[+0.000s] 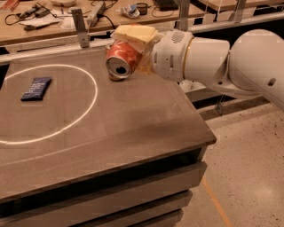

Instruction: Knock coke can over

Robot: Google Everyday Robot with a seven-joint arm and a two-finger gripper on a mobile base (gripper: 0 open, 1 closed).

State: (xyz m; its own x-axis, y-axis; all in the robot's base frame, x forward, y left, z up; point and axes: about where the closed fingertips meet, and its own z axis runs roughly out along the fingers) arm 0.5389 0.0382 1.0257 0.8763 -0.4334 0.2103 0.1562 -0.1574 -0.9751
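Note:
The coke can (pixel 119 62) is red-orange with a silver top. It is tipped over so that its top faces the camera, and it is held above the far middle of the brown table (pixel 133 133). My gripper (pixel 126 51) reaches in from the right and is shut on the can. One yellowish finger (pixel 133 33) lies over the can, and the other is mostly hidden behind and under it. The white wrist (pixel 177 55) sits just right of the can.
A dark blue packet (pixel 36 88) lies inside a white circle (pixel 91 106) marked on the table's left half. A metal post (pixel 80 27) and a workbench with cables (pixel 40 13) stand behind. The table's right edge (pixel 202 119) drops to the floor.

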